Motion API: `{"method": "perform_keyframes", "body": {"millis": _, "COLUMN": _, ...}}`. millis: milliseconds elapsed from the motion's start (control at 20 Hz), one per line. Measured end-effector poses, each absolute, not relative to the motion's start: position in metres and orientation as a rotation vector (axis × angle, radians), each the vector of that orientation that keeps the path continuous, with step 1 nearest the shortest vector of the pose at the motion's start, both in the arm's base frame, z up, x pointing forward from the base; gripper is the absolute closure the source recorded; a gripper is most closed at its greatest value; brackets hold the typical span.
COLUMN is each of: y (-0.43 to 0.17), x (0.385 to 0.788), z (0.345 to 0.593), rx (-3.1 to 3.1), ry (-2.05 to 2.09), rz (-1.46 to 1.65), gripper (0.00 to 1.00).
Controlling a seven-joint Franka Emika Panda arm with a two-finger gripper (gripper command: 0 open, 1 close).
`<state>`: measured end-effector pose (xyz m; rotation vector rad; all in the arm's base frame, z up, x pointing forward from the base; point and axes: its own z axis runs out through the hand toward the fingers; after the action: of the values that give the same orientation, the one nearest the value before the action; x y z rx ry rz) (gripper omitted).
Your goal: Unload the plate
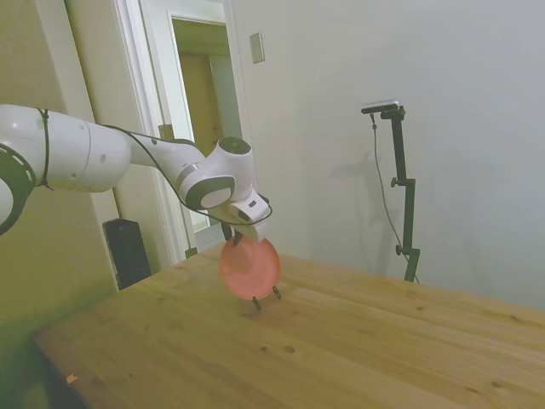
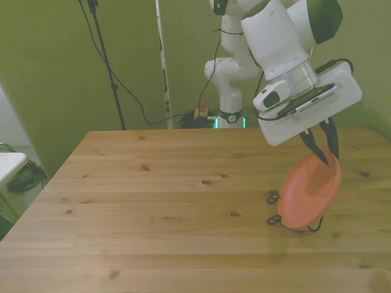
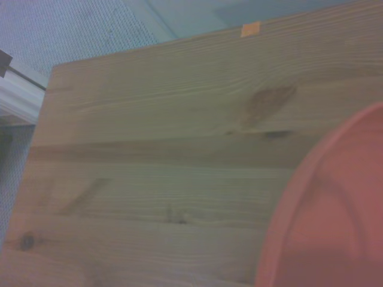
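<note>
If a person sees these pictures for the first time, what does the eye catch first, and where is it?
First the eye goes to the pink plate, standing on edge in a thin black wire stand near the front view's right side of the wooden table. Next comes the white arm, whose gripper reaches down to the plate's upper rim, one finger on each side of it.

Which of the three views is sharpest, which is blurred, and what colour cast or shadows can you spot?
Front view: sharpest, with a yellow-green cast; the pincer sits at the plate rim, and wood grain reads clearly. Side view: softer and dim, greenish at the left, with a faint shadow on the back wall. Wrist view: blurred, bluish, the plate edge smeared against the table.
</note>
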<state>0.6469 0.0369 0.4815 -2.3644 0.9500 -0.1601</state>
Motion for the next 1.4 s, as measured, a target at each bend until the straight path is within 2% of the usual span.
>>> {"method": "perform_keyframes", "body": {"millis": 450, "y": 0.032, "x": 0.647, "z": 0.487, "rx": -2.360, "ry": 0.951, "rz": -0.177, "gripper": 1.00}}
{"method": "perform_keyframes", "body": {"millis": 700, "y": 0.029, "x": 0.637, "z": 0.513, "rx": -2.352, "ry": 0.938, "rz": -0.227, "gripper": 1.00}}
{"method": "perform_keyframes", "body": {"millis": 900, "y": 0.031, "x": 0.612, "z": 0.546, "rx": -2.372, "ry": 0.916, "rz": -0.297, "gripper": 1.00}}
{"method": "perform_keyframes", "body": {"millis": 1150, "y": 0.060, "x": 0.556, "z": 0.589, "rx": -2.418, "ry": 0.904, "rz": -0.362, "gripper": 1.00}}
{"method": "perform_keyframes", "body": {"millis": 1250, "y": 0.076, "x": 0.536, "z": 0.597, "rx": -2.440, "ry": 0.910, "rz": -0.372, "gripper": 1.00}}
{"method": "perform_keyframes", "body": {"millis": 1400, "y": 0.105, "x": 0.518, "z": 0.590, "rx": -2.501, "ry": 0.938, "rz": -0.352, "gripper": 1.00}}
